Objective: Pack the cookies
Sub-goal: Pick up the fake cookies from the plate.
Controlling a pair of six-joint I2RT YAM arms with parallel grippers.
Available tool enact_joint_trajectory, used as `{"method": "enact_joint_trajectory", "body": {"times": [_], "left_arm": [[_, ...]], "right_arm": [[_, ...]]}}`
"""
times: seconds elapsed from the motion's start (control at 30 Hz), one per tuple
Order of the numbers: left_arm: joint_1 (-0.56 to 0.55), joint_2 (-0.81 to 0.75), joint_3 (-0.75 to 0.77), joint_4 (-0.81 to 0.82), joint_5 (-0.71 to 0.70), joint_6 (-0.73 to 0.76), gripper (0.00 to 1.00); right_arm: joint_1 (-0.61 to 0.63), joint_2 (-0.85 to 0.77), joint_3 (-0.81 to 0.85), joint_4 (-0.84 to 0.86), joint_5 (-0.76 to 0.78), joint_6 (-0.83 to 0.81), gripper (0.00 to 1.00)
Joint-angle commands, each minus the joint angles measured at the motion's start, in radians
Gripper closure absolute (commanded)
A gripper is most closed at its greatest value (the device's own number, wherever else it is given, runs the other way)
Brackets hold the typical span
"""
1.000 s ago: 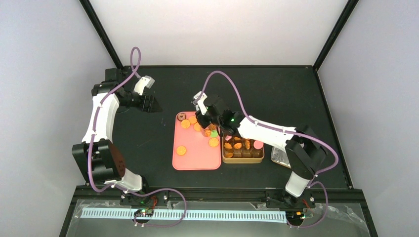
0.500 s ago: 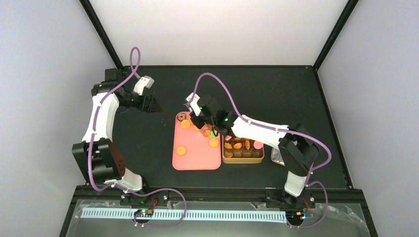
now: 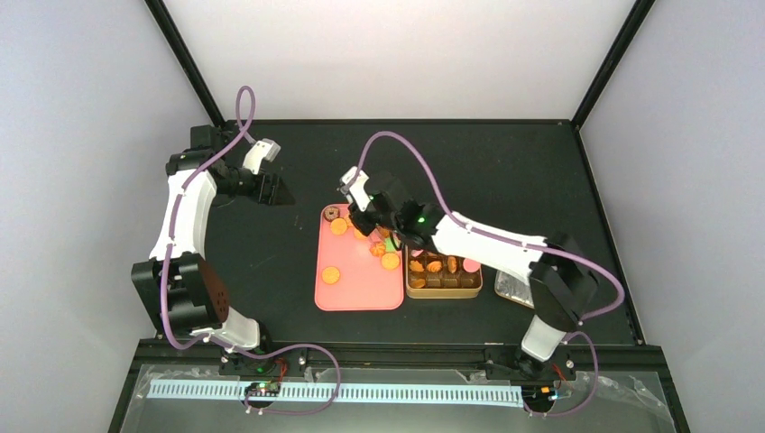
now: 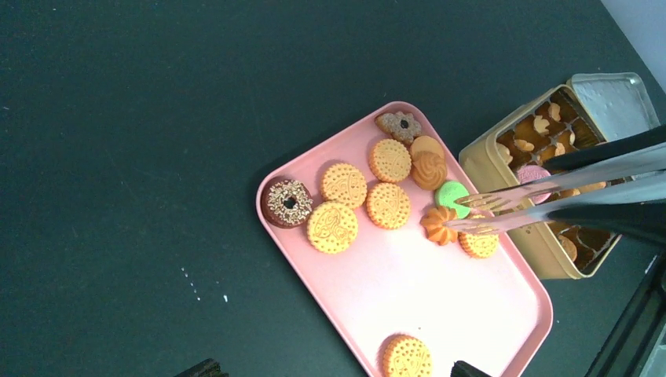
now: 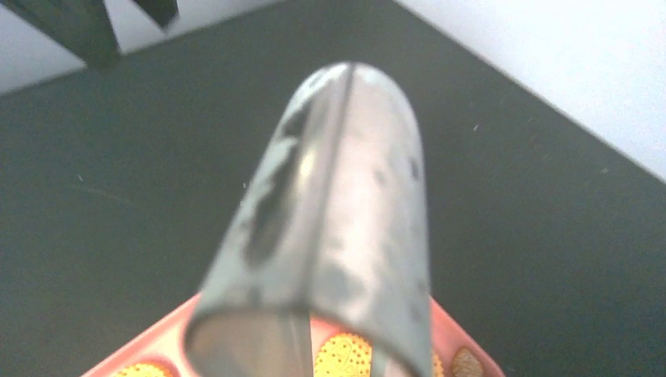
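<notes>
- cookies [image 4: 388,205] lie mostly in a cluster at the far end of the pink tray [image 4: 408,290], with one alone toward its near end. more are packed in the tin [image 3: 442,293] just beside the tray's right edge.
- the flower-shaped orange cookie [image 4: 437,224] sits by the tray's right edge, close against the green cookie [image 4: 451,193] and a ridged orange cookie [image 4: 477,247]. this crowding is the main hazard: a tong tip could catch a neighbour and drag it or flip it over the tray's low rim.
- the tongs [image 5: 345,204] reach in from the tin's side of the tray, their tips narrowed over the flower cookie's edge. i cannot tell whether they touch it. a pinch on the edge alone would likely let it pivot out and fall on the way to the tin.
- the right gripper [image 3: 365,215] is clamped around the tongs. its own camera sees only the tongs' back, so the tips are blind from there. too hard a squeeze could crack the biscuit, and too light a one could drop it.
- the tin's wall stands higher than the tray, so a low carry could knock the cookie against it.
- the left gripper [image 3: 281,192] hangs spread wide, holding nothing, well apart from the tray's far left corner. i judge little risk from it.
</notes>
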Motion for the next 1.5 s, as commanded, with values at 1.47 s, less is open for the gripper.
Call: {"method": "enact_joint_trajectory", "body": {"times": [1.47], "left_arm": [[0.021,-0.003,0.024,-0.021,0.034,0.019,0.21]], "right_arm": [[-0.024,-0.018,-0.137,0.183,-0.017,0.033,0.66]]}}
